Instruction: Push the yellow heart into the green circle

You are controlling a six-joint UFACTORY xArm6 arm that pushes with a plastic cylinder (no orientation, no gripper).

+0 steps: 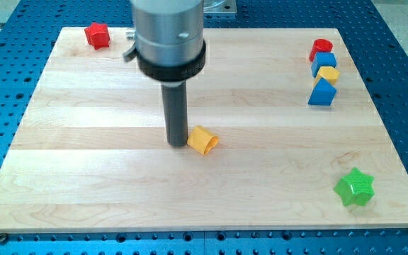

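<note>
Yellow heart (203,141): my tip (178,144) touching its left side. No claw fitted. Green circle: not visible; push unfinished.

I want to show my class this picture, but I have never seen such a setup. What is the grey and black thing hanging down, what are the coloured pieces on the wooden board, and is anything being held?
The single picture looks down at a wooden board on a blue perforated table. The grey cylinder is a robot arm's end; its dark rod ends in my tip, which only pushes and holds nothing. The tip sits just left of the yellow heart, about touching it. A red star lies top left. At the right sits a column: red block, blue block, small yellow block, blue block. A green star lies bottom right.
</note>
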